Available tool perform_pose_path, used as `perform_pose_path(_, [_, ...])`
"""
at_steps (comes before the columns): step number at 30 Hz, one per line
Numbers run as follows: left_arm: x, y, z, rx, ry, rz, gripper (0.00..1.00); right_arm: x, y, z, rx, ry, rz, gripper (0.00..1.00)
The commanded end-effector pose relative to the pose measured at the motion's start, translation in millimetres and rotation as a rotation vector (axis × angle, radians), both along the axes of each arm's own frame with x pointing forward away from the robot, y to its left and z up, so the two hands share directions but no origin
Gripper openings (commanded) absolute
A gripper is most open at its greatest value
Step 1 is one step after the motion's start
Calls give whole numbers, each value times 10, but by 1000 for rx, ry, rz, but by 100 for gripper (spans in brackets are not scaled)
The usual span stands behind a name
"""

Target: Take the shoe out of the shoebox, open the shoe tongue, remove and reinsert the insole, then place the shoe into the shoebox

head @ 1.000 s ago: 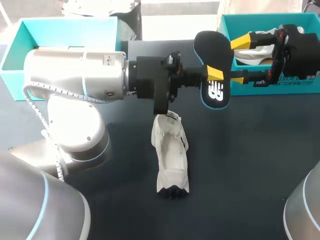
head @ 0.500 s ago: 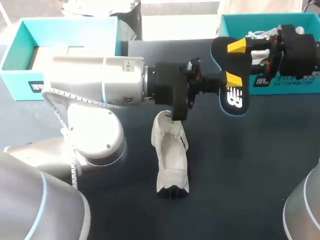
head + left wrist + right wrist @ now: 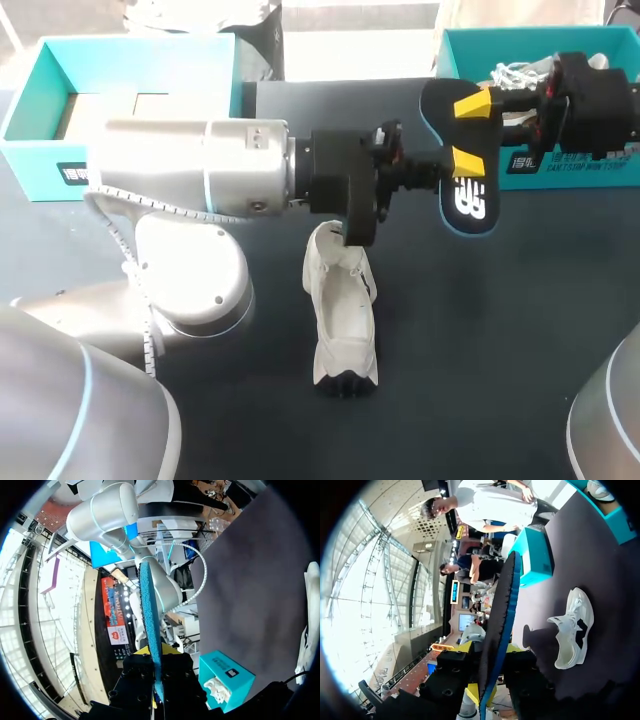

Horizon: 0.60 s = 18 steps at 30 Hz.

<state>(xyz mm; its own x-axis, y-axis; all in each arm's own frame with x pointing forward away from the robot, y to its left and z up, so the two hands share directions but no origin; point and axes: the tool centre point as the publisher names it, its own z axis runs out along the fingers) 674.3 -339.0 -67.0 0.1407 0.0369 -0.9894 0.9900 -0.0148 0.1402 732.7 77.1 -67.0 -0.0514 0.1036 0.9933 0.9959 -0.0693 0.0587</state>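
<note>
The black insole (image 3: 470, 200), with a white logo and a blue underside, hangs above the table's right half. My left gripper (image 3: 425, 172) reaches across from the left and is shut on its near edge; in the left wrist view the insole (image 3: 150, 615) stands edge-on between the fingers. My right gripper (image 3: 468, 132) comes in from the right, its yellow tips closing on the insole from both sides. The right wrist view shows the insole (image 3: 502, 610) between the fingers. The white shoe (image 3: 340, 310) lies mid-table, toe toward the back.
A teal shoebox (image 3: 560, 165) at the back right holds another white shoe. A second teal box (image 3: 40, 150) stands at the back left, partly behind my left arm. Dark tabletop lies bare around the shoe.
My left arm carried the insole to the right, between the right gripper's fingers. The right fingers began to close on the insole. The shoe stayed put.
</note>
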Motion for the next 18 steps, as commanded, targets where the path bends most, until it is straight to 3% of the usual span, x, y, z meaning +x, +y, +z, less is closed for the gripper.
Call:
perform_pose_path(1, [-21, 65, -8, 0, -2, -7, 0, -5, -20, -15, -7, 5, 7, 0])
perform_pose_path(9, [-31, 108, -32, 5, 3, -24, 0, -1, -1, -36, -13, 11, 24, 0])
perform_pose_path(10, [-33, 112, -33, 11, 14, -21, 42, 3, 1, -37, -13, 11, 26, 0])
perform_pose_path(11, [-29, 117, -39, 13, 19, -24, 100, 6, 3, -36, -13, 11, 28, 0])
perform_pose_path(18, [-15, 418, -141, 64, 66, 22, 100, 31, -12, -83, -21, 25, 38, 0])
